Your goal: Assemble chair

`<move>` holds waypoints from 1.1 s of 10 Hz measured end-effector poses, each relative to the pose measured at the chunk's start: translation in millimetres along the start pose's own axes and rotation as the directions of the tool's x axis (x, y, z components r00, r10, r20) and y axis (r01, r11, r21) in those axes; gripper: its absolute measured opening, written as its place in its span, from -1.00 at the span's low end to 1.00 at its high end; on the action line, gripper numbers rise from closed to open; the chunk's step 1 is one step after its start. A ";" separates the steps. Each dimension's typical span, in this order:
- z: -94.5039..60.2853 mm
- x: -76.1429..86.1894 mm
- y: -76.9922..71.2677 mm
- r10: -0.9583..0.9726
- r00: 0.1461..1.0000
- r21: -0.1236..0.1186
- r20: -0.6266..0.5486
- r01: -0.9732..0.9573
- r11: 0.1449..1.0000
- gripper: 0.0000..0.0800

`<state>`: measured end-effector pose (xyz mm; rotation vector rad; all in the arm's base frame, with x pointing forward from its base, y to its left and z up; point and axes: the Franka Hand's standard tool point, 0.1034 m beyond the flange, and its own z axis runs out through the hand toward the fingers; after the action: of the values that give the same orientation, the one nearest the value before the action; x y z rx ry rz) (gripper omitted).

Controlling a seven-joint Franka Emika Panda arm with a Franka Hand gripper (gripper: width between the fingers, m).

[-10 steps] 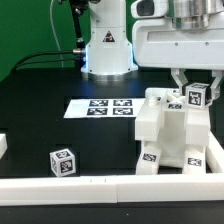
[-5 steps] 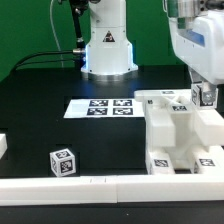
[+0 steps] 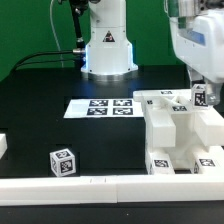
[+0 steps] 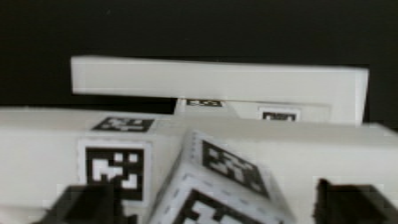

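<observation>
The chair, built of chunky white tagged pieces, sits flat on the black table at the exterior view's right. A tagged white cube sits at its far right corner. My gripper hangs over that cube with a finger on each side. In the wrist view the tagged cube lies between my fingers with an edge facing the camera. There is a dark gap on one side, so the gripper looks open around it. A white slab lies beyond.
A loose tagged white cube sits front left. The marker board lies mid-table. A white rail runs along the front edge, with a white piece at the left edge. The robot base stands behind.
One second ago the chair was already flat under the gripper. It now sits further to the exterior view's right. Since half a second ago the tagged cube shows more clearly between the fingers.
</observation>
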<state>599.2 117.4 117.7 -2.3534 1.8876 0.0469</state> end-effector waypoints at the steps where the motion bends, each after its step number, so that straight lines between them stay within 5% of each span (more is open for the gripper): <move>1: -2.7 0.4 -5.7 -0.219 0.976 -0.005 0.008 0.219 0.976 0.56; 5: -1.1 1.6 -4.7 -0.462 0.887 -0.007 0.004 0.462 0.887 0.62; 6: -0.5 2.9 -3.0 -0.676 0.737 -0.037 -0.010 0.675 0.737 0.62; 7: 0.1 1.6 -2.7 -0.721 0.693 -0.051 -0.014 0.720 0.693 0.62; 9: 0.0 2.6 -2.7 -0.708 0.706 -0.049 -0.014 0.707 0.706 0.08; 10: 0.2 2.2 -2.7 -0.693 0.721 -0.048 -0.015 0.691 0.721 0.08; 11: 0.4 2.2 -2.5 -0.646 0.763 -0.048 -0.017 0.644 0.763 -0.29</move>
<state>602.1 115.9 117.3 -2.9040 0.9799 -0.0228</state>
